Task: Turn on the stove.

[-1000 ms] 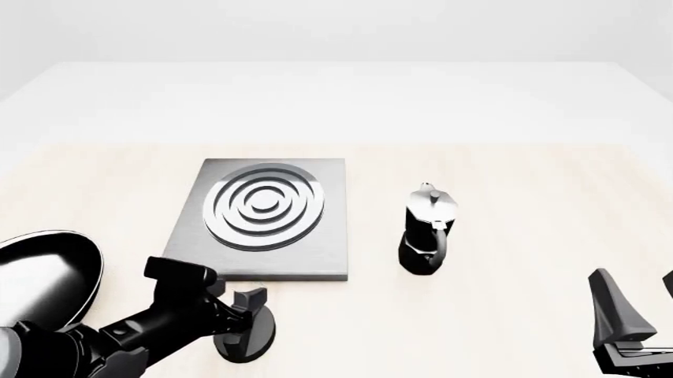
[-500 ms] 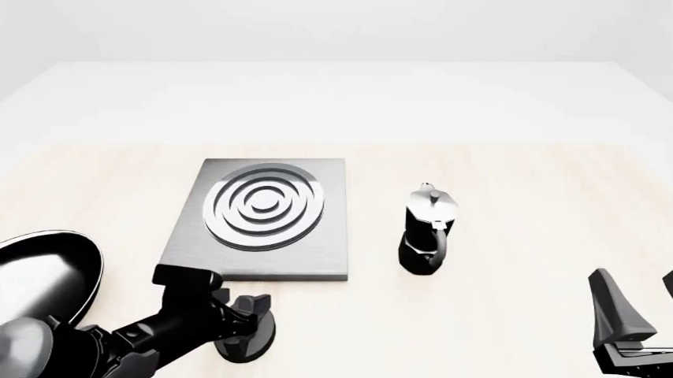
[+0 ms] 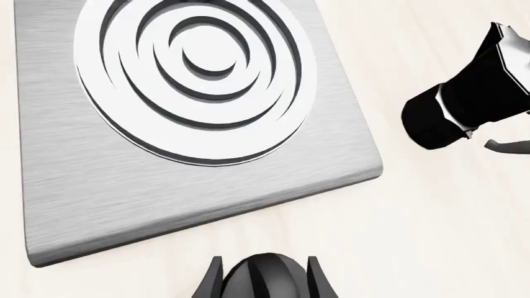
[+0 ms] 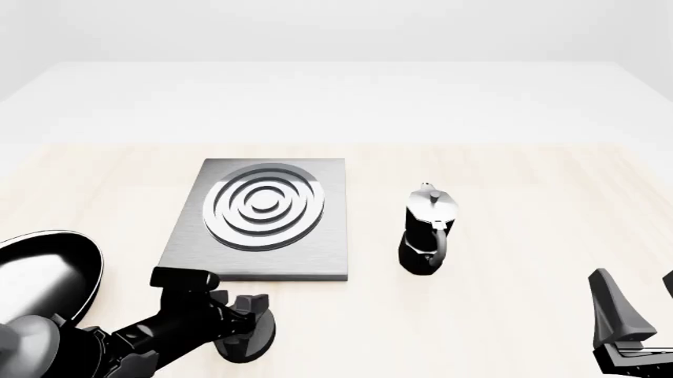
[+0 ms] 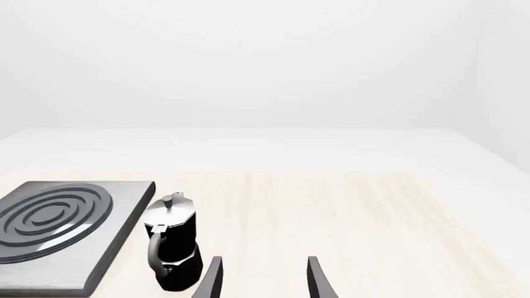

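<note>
The stove [image 4: 263, 224] is a flat brushed-grey slab with a round burner [image 4: 263, 206] of silver rings, left of the table's centre. Its black oval knob [image 4: 252, 342] sits on the table just in front of the slab. My left gripper [image 4: 236, 311] is over the knob, one finger on each side. In the left wrist view the knob [image 3: 267, 279] fills the gap between the fingers [image 3: 213, 282], below the stove [image 3: 99, 186]. My right gripper [image 4: 636, 315] is open and empty at the front right. It also shows in the right wrist view [image 5: 263, 279].
A black-and-silver moka pot [image 4: 426, 228] stands right of the stove and shows in the wrist views [image 3: 463, 99] [image 5: 172, 248]. A black frying pan [image 4: 42, 276] lies at the front left, beside my left arm.
My left arm has dropped lower and its wrist has turned and settled on the knob. The right arm has not moved.
</note>
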Controlling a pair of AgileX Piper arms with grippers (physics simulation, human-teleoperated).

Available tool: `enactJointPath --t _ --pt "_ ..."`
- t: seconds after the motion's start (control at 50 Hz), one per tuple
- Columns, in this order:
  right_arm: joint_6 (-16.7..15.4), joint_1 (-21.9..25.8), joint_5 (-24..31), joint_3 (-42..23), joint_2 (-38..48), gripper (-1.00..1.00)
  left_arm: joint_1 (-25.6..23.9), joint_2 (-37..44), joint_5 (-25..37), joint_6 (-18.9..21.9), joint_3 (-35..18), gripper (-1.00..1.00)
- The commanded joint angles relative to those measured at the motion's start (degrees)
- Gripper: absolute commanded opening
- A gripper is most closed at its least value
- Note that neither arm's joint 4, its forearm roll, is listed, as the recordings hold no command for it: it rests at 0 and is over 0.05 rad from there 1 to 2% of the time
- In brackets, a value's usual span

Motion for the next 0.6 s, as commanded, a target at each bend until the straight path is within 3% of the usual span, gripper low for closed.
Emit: enactJointPath --t 0.02,0.2,0.6 --pt "0.01 -0.01 0.00 0.00 0.00 1.00 6.56 -2.90 1.31 3.04 1.45 1.00" --pt "-0.02 0.00 0.00 0.00 0.00 1.00 11.01 -5.88 2.92 4.83 1.82 1.00" --pt "-0.01 0.01 0.01 0.00 -0.02 1.00 13.91 -8.13 3.91 5.76 2.25 1.00"
